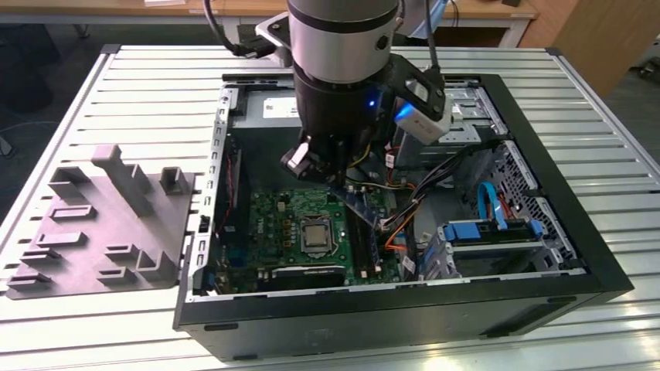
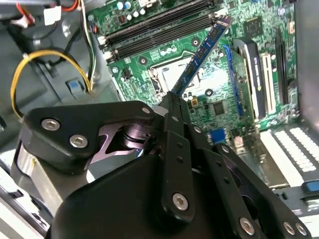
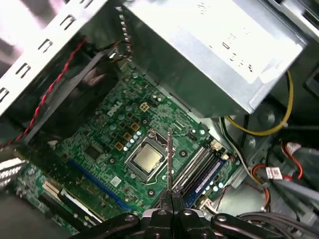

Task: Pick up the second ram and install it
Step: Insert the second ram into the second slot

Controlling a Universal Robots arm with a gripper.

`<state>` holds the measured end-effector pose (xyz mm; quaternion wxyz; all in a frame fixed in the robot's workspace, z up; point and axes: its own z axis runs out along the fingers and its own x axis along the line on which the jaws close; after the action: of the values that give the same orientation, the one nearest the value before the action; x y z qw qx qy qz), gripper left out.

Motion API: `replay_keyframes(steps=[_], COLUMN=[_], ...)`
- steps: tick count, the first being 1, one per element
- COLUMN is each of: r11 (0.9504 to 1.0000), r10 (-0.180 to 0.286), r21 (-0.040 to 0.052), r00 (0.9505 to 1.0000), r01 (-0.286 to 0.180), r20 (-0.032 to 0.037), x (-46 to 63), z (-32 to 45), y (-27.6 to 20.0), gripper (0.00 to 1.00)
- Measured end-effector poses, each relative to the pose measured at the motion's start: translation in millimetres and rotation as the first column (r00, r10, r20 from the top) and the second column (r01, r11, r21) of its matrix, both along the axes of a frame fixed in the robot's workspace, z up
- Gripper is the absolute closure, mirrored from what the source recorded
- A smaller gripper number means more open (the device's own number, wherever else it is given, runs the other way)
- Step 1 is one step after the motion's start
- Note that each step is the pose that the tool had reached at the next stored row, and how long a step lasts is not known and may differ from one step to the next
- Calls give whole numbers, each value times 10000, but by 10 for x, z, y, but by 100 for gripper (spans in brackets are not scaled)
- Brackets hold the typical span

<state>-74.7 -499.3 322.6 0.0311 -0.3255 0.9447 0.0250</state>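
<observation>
My gripper (image 1: 328, 179) hangs inside the open computer case (image 1: 577, 255), above the green motherboard (image 1: 278, 224). It is shut on the second ram (image 2: 202, 55), a thin blue-dark stick that juts from the fingertips. In the second wrist view the stick's far end lies close to the black memory slots (image 2: 154, 30). The first wrist view shows the ram (image 3: 169, 159) edge-on, above the board beside the processor socket (image 3: 147, 159), held by the gripper (image 3: 171, 195). In the exterior view the ram (image 1: 363, 216) slants down beside the socket. The gripper (image 2: 175, 102) pinches its near end.
The grey power supply (image 3: 214, 50) sits at the case's far end. Yellow, orange and black cables (image 2: 30, 64) run beside the board. A blue drive cage (image 1: 495, 232) stands at the exterior view's right. A purple-grey tray (image 1: 103, 224) lies outside the case at the exterior view's left.
</observation>
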Motion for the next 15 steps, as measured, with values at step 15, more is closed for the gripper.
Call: replay_keyframes(steps=[15], r11=[9627], r10=[-2707], r21=[0], r00=[9627], r01=[2707], r20=[0], x=[0], z=[-21], y=[0], gripper=[89])
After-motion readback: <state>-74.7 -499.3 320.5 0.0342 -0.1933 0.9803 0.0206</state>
